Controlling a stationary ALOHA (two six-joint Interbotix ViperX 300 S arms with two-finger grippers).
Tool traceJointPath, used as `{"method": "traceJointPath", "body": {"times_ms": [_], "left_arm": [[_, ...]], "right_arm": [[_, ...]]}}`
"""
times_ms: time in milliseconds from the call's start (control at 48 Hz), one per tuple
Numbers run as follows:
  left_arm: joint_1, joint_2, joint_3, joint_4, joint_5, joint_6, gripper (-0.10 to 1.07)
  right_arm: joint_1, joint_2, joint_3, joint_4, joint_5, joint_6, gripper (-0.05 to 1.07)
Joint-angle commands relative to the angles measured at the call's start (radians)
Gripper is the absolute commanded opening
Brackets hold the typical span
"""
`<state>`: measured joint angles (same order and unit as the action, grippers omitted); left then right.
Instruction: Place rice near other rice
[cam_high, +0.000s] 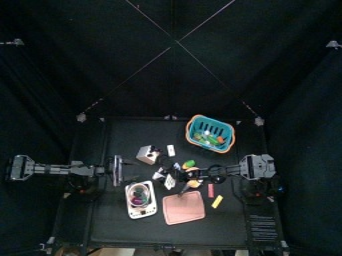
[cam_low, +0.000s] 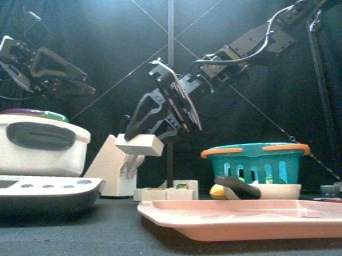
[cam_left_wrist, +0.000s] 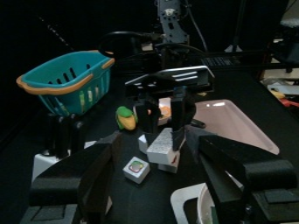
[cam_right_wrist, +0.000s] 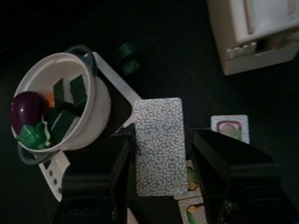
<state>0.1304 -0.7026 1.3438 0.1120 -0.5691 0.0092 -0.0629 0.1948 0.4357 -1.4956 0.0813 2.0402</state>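
Observation:
My right gripper (cam_right_wrist: 160, 188) is shut on a rice packet (cam_right_wrist: 158, 144), a white box with dark speckled markings. The left wrist view shows it (cam_left_wrist: 166, 140) lying flat in the jaws just above the table. Another small white packet (cam_right_wrist: 230, 129) lies on the table close beside it and also shows in the left wrist view (cam_left_wrist: 136, 169). In the top view the right gripper (cam_high: 171, 178) is over the table's middle. My left gripper (cam_left_wrist: 152, 199) is open and empty, raised above the table's left (cam_high: 112, 167).
A teal basket (cam_high: 210, 128) stands at the back right. A pink tray (cam_high: 185, 207) lies at the front. A white bowl (cam_right_wrist: 103, 101) with toy vegetables sits left of the tray. A white boxy toy (cam_high: 147, 155) stands behind the gripper.

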Motion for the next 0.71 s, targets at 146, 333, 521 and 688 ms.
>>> {"method": "traceJointPath", "body": {"times_ms": [146,333,521,688], "left_arm": [[0.002,0.0,-0.011,-0.002,-0.005,-0.002,0.94],[0.002,0.0,-0.011,-0.002,-0.005,-0.002,0.94],[0.002,0.0,-0.011,-0.002,-0.005,-0.002,0.94],[0.002,0.0,-0.009,-0.002,-0.005,-0.002,0.94]], "right_arm": [[-0.025,-0.066,-0.011,0.032,0.021,0.002,0.64],[-0.028,-0.066,-0.008,0.032,0.026,0.002,0.64],[-0.032,-0.066,-0.009,0.032,0.026,0.002,0.64],[-0.035,-0.066,-0.011,0.032,0.031,0.003,0.64]]}}
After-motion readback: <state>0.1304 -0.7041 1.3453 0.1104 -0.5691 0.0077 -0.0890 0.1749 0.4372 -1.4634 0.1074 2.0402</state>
